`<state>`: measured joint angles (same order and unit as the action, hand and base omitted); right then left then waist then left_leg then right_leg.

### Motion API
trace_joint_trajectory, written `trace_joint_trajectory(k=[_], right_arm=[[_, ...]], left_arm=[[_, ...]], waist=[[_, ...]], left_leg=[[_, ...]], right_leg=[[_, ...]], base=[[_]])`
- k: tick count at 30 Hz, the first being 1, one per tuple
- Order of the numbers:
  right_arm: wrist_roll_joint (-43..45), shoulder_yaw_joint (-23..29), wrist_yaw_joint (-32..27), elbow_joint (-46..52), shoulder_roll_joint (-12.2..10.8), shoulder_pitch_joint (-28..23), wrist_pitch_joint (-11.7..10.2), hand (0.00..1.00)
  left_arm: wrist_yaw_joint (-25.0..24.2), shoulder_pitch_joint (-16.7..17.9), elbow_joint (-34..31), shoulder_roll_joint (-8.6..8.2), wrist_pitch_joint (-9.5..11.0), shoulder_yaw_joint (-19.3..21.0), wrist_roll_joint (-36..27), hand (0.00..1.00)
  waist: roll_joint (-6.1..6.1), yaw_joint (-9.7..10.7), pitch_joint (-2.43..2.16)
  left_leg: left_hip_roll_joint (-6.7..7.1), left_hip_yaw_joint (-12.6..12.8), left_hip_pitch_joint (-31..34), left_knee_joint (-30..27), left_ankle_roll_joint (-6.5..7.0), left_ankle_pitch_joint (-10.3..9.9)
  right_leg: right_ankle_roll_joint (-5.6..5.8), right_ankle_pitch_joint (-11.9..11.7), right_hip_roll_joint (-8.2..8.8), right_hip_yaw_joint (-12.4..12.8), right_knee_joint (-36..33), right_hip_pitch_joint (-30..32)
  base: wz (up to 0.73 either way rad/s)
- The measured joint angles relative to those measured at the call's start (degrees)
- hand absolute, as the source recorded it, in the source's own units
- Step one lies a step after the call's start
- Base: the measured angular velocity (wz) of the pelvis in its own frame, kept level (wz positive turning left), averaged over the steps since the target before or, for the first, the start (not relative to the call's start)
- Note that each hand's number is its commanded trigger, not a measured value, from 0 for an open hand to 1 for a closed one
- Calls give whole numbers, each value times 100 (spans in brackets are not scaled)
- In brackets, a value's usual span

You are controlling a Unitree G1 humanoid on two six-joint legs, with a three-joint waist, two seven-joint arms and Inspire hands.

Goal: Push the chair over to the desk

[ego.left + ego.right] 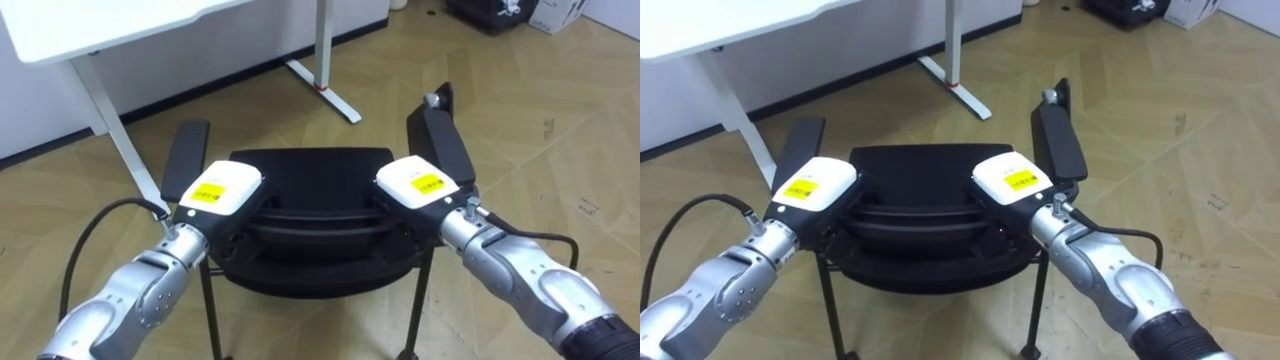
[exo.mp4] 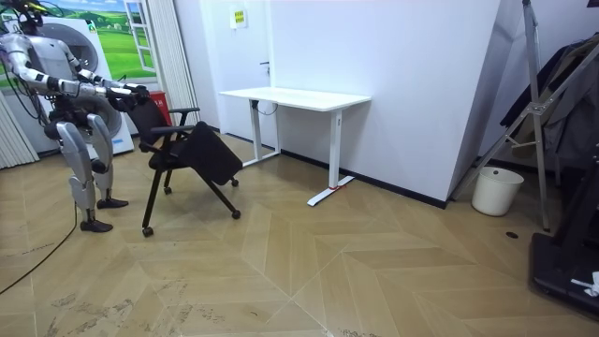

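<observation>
The black chair (image 1: 320, 215) sits mid-frame, below the white desk (image 1: 100, 25) at upper left, with left hand (image 1: 218, 190) and right hand (image 1: 420, 183) on its backrest top, their fingers hidden so I cannot tell their grip; it looks light, stiff and tippy, best pushed evenly there.

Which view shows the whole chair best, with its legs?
The room view: the chair shows whole from the side, from backrest down to legs. The eye views look down on its backrest and armrests, with the left hand and right hand on it.
</observation>
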<state>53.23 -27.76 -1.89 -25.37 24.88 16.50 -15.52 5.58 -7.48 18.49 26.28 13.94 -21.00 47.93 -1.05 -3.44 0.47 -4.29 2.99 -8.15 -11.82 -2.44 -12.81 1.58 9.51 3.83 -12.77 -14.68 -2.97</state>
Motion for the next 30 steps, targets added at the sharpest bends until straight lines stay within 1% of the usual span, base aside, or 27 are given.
trace_joint_trajectory(k=[1, 4, 5, 6, 7, 8, 9, 10, 11, 12, 13, 14, 15, 16, 17, 18, 19, 20, 21, 22, 24, 25, 26, 27, 28, 29, 30], right_arm=[[15, 1, -2, -17, -11, 0, 0, 100], [14, 40, -73, -202, -61, 24, -77, 100], [19, 121, -97, -269, -89, 2, -151, 100], [93, 200, -113, -337, -153, -44, -219, 100], [121, 207, -113, -356, -174, -60, -230, 100], [135, 219, -112, -380, -194, -71, -274, 100], [139, 246, -114, -401, -192, -83, -339, 100], [149, 249, -116, -408, -192, -84, -357, 100], [171, 249, -136, -442, -201, -81, -377, 100], [165, 246, -142, -485, -212, -78, -400, 100], [163, 247, -146, -498, -188, -76, -420, 100], [96, 250, -194, -481, -75, -74, -472, 100], [60, 250, -285, -505, -7, -62, -512, 100], [59, 250, -345, -536, -6, -56, -518, 100], [60, 248, -492, -647, -4, -50, -565, 100], [60, 248, -602, -702, -1, -27, -610, 100], [58, 248, -649, -711, -3, -10, -620, 100], [68, 247, -723, -719, -16, 3, -628, 100], [69, 249, -798, -721, -14, 43, -628, 100], [71, 262, -831, -729, -21, 74, -626, 100], [75, 264, -935, -867, -58, 233, -621, 100], [74, 264, -961, -890, -60, 261, -621, 100], [74, 270, -1028, -917, -61, 287, -621, 100], [82, 270, -1078, -928, -60, 282, -621, 100], [83, 269, -1098, -927, -56, 275, -621, 100], [88, 263, -1136, -921, -51, 273, -619, 100], [83, 267, -1167, -904, -38, 277, -611, 100]], left_arm=[[0, -10, 34, -7, 18, 1, 0, 100], [16, -131, 234, -18, 110, 0, 10, 100], [22, -187, 339, -40, 170, 2, 15, 100], [27, -195, 447, -71, 218, 4, 15, 100], [27, -184, 495, -82, 243, 8, 12, 100], [27, -132, 523, -93, 277, 41, 5, 100], [33, -90, 539, -114, 284, 50, -17, 100], [45, -79, 567, -128, 292, 55, -43, 100], [49, -79, 652, -144, 326, 53, -110, 100], [51, -78, 762, -178, 383, 51, -174, 100], [51, -85, 803, -197, 400, 45, -208, 100], [53, -154, 827, -262, 403, 18, -224, 100], [68, -212, 879, -284, 414, -7, -234, 100], [87, -235, 905, -282, 443, -10, -236, 100], [114, -294, 972, -281, 501, -30, -224, 100], [120, -335, 930, -243, 533, -30, -216, 100], [120, -369, 898, -199, 559, -29, -215, 100], [118, -440, 895, -159, 596, -29, -212, 100], [108, -559, 911, -134, 611, -30, -206, 100], [96, -633, 922, -113, 615, -36, -208, 100], [92, -826, 975, -66, 612, -47, -208, 100], [90, -857, 971, -59, 611, -47, -207, 100], [90, -911, 940, -40, 611, -51, -204, 100], [90, -917, 942, -36, 613, -53, -192, 100], [92, -916, 937, -36, 613, -53, -186, 100], [93, -923, 913, -33, 613, -56, -185, 100], [97, -945, 905, -22, 616, -51, -176, 100]], waist=[[0, 2, 1], [-68, 95, 53], [-78, 167, 65], [-73, 165, 69], [-50, 157, 71], [21, 152, 83], [103, 147, 106], [151, 145, 108], [212, 141, 122], [205, 84, 108], [181, 88, 106], [162, 133, 107], [160, 112, 107], [155, 102, 109], [151, 9, 108], [159, -50, 104], [149, -73, 107], [113, -90, 95], [69, -74, 91], [34, -55, 105], [-50, -17, 102], [-70, -5, 103], [-85, 11, 94], [-122, 13, 58], [-148, 13, 41], [-160, 20, 0], [-188, 16, -9]], left_leg=[[1, 12, 16, -50, -3, -2], [-25, 108, 340, -688, -63, -93], [-63, 226, 544, -1149, -82, -144], [-128, 331, 738, -1706, -88, -155], [-172, 329, 829, -2011, -89, -155], [-276, 310, 1029, -2598, -86, -153], [-436, 283, 1261, -3153, -63, -134], [-514, 272, 1374, -3442, -2, -93], [-573, 141, 1626, -3969, 112, 117], [-536, 105, 1858, -4257, 162, 244], [-432, 106, 1946, -4207, 160, 141], [-242, 174, 2248, -4029, 175, -6], [-127, 316, 2508, -3696, 172, -5], [-72, 380, 2583, -3413, 162, 1], [13, 480, 2590, -2661, 163, 33], [22, 457, 2592, -1969, 164, 41], [15, 424, 2650, -1826, 196, 152], [24, 419, 2701, -1801, 219, 355], [50, 452, 2751, -1808, 267, 428], [87, 464, 2771, -1803, 288, 440], [117, 639, 2843, -1803, 320, 442], [123, 685, 2852, -1808, 325, 440], [170, 742, 2858, -1826, 376, 414], [244, 784, 2847, -1824, 468, 357], [283, 817, 2835, -1825, 503, 335], [380, 860, 2788, -1856, 635, 253], [453, 950, 2745, -1942, 777, 159]], right_leg=[[-1, 13, 8, -7, -34, 1], [-40, 161, 63, -152, -228, 3], [-59, 280, 79, -230, -314, 18], [-88, 419, 95, -236, -457, 10], [-104, 488, 93, -235, -559, -2], [-162, 642, 56, -227, -767, -2], [-224, 765, -30, -206, -941, 1], [-256, 817, -81, -195, -1021, 8], [-348, 940, -100, -163, -1169, 3], [-386, 1065, -65, -28, -1360, 13], [-398, 1119, -15, 12, -1458, 50], [-393, 1197, 63, 15, -1587, 201], [-357, 1248, 106, 29, -1658, 278], [-320, 1270, 108, 47, -1663, 294], [-288, 1292, 94, 113, -1665, 309], [-280, 1327, 52, 127, -1689, 345], [-269, 1364, 45, 129, -1736, 379], [-217, 1411, 49, 153, -1771, 418], [-150, 1449, 64, 201, -1814, 500], [-123, 1461, 92, 216, -1839, 536], [-8, 1449, 198, 263, -1801, 620], [18, 1456, 228, 276, -1791, 629], [75, 1470, 304, 295, -1761, 626], [127, 1495, 406, 290, -1713, 605], [161, 1513, 466, 304, -1704, 604], [212, 1522, 581, 320, -1723, 583], [267, 1533, 708, 298, -1892, 589]], base=[[5], [32], [40], [30], [3], [0], [0], [0], [-12], [-10], [8], [16], [11], [-21], [-32], [-32], [-21], [-6], [0], [0], [-9], [-13], [-11], [-15], [-21], [-34], [-37]])
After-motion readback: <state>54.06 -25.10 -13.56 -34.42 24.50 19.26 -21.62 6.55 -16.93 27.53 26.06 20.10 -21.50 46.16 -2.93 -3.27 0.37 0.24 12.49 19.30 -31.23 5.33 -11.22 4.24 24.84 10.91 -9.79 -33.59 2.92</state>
